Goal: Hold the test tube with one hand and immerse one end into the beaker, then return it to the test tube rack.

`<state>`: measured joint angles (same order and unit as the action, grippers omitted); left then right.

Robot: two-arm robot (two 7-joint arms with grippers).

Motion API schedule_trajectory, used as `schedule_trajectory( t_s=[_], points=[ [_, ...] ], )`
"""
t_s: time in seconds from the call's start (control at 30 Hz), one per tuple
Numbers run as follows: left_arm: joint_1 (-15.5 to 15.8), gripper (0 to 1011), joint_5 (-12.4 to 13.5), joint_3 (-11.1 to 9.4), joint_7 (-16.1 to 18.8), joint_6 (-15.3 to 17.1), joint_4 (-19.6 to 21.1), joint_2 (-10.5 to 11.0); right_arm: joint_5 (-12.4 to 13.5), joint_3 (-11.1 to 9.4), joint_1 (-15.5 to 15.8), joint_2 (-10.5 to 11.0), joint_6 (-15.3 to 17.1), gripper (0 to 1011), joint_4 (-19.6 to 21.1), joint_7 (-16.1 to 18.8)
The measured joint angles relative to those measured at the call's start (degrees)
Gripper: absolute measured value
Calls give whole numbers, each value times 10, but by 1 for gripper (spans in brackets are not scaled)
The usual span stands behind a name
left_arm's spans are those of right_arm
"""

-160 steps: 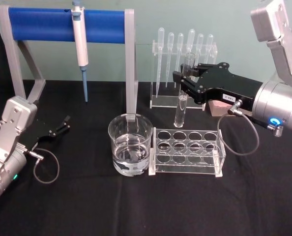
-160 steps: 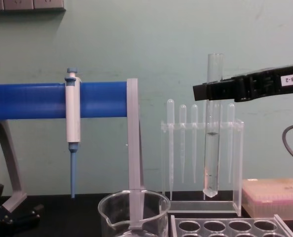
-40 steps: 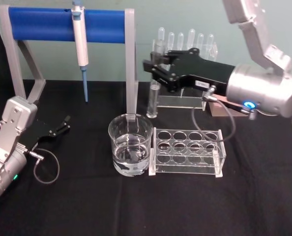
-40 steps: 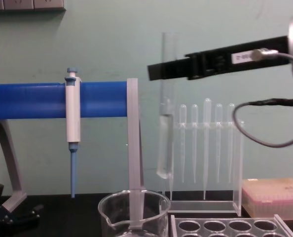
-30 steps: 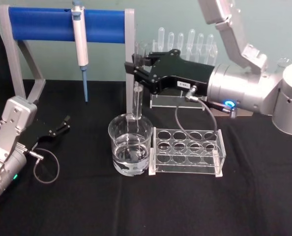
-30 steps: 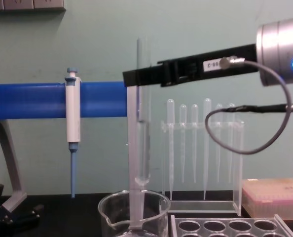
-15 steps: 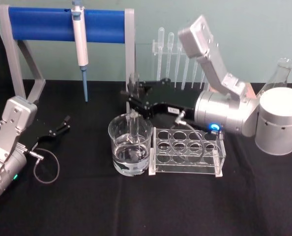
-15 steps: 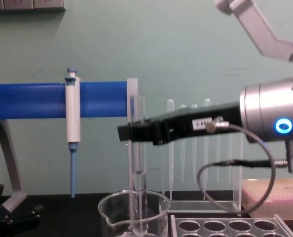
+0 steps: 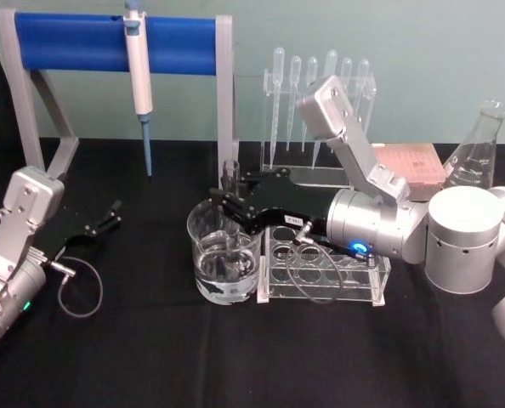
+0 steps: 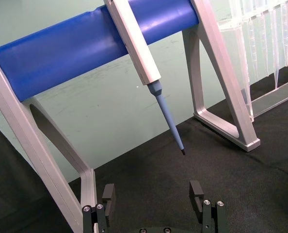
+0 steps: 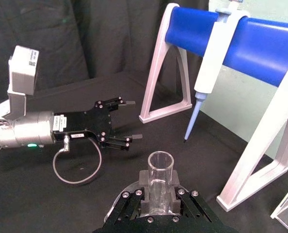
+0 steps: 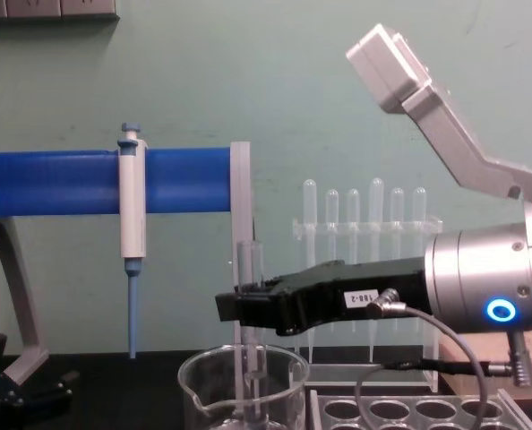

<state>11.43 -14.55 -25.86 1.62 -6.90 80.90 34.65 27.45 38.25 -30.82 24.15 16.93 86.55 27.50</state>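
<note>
Head view: high, looking down across the tabletop [image 9: 150, 357]. Chest view: low, level, close beside the right hand [image 12: 239, 307]. Each wrist view looks forward past its own hand; the right one faces the left hand [image 11: 134, 120]. All four share the blue stand [image 9: 82, 41].

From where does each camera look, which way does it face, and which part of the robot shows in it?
Head: high, looking forward and down; both arms show, the right gripper holding the test tube in the beaker, the left gripper parked.
Chest: low, looking across the table; the right arm enters from the right.
Left wrist: faces the pipette; its own open fingers show.
Right wrist: looks over its clamped test tube toward the left arm.
Head and chest share the test tube in the beaker.
</note>
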Motion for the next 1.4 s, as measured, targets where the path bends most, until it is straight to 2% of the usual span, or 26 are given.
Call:
schedule_trajectory(
  t_s=[0.63,1.4],
  points=[
    [0,1000,0,0,0,0,0,0,-22,-8,13,-10,-4,227,-8,12],
    [0,1000,0,0,0,0,0,0,-41,-12,29,-5,3,226,9,17]
  ],
)
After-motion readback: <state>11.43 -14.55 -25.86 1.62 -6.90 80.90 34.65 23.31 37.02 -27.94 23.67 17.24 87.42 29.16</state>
